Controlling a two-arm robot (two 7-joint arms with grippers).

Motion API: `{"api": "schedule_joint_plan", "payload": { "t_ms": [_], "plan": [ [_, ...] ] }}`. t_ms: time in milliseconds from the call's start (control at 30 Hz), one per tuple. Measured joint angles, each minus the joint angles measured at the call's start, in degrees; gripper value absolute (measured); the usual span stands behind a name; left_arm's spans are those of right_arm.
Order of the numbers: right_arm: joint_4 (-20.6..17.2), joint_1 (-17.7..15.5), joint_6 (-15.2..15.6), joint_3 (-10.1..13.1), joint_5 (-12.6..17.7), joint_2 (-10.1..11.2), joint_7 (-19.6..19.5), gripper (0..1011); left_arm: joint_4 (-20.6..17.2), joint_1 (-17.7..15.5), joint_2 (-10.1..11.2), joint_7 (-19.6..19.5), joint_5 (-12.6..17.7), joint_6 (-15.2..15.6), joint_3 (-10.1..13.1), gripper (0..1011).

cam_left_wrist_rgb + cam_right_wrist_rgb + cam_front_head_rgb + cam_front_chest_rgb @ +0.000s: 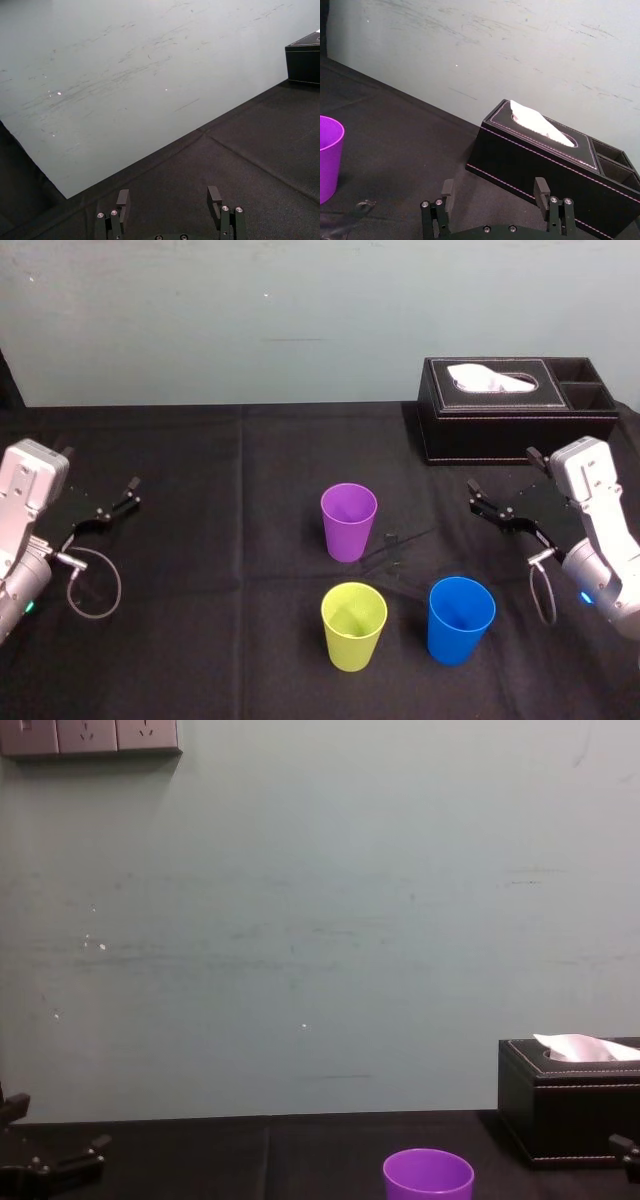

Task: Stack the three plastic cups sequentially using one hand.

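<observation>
My right pincer (502,470) hangs over the right side of the black-clothed table (200,540), just in front of the black tissue box (510,425). Its fingers are spread wide with nothing between them, as the right wrist view shows plainly. My left pincer (100,475) sits far off at the left edge, also spread and empty.

Reaching outward, the blue cup (460,620) is the closest to me. The yellow-green cup (353,626) stands beside it to the left, and the purple cup (348,523) stands farther back, towards the wall. All three stand apart, none touching.

I judge the task to be at its very start, since no cup sits inside another. The first step would be picking one up. That calls for bringing my right pincer down to one cup, pinching its wall near the rim, and lifting it straight clear.

Every cup stands upright with its mouth up, narrowing towards the base, so its long axis is vertical. Nesting one means holding it plumb over the next mouth.
</observation>
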Motion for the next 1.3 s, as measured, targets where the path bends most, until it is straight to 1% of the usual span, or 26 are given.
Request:
{"api": "schedule_joint_plan", "payload": {
  "t_ms": [800,867,1000,1100,1133,1167,1200,1233,1300],
  "plan": [
    [0.0,0.0,0.0,0.0,0.0,0.0,0.0,1004,0.0,0.0,0.0,0.0,0.0,0.0,0.0,1011],
    [-0.2,-0.2,0.0,0.4,0.2,0.0,0.3,1004,0.0,0.0,0.0,0.0,0.0,0.0,0.0,1011],
    [-1.7,-1.5,-0.6,1.9,1.6,0.6,1.9,1004,0.0,0.0,0.0,0.0,0.0,0.0,0.0,1011],
    [-4.0,-3.5,-1.1,3.8,3.7,2.0,4.1,1004,0.0,0.0,0.0,0.0,0.0,0.0,0.0,1011],
    [-4.4,-3.9,-1.2,4.0,4.0,2.3,4.4,1004,0.0,0.0,0.0,0.0,0.0,0.0,0.0,1011],
    [-5.6,-4.9,-1.4,4.9,4.9,3.0,5.3,1004,0.0,0.0,0.0,0.0,0.0,0.0,0.0,1012],
    [-5.6,-4.9,-1.4,4.9,4.9,3.0,5.3,1004,0.0,0.0,0.0,0.0,0.0,0.0,0.0,1011],
    [-6.9,-6.2,-1.8,5.8,5.8,4.0,6.3,1004,0.0,0.0,0.0,0.0,0.0,0.0,0.0,1011],
    [-8.1,-7.5,-2.3,6.7,6.7,5.0,7.4,1004,0.0,0.0,0.0,0.0,0.0,0.0,0.0,1011]
  ]
}}
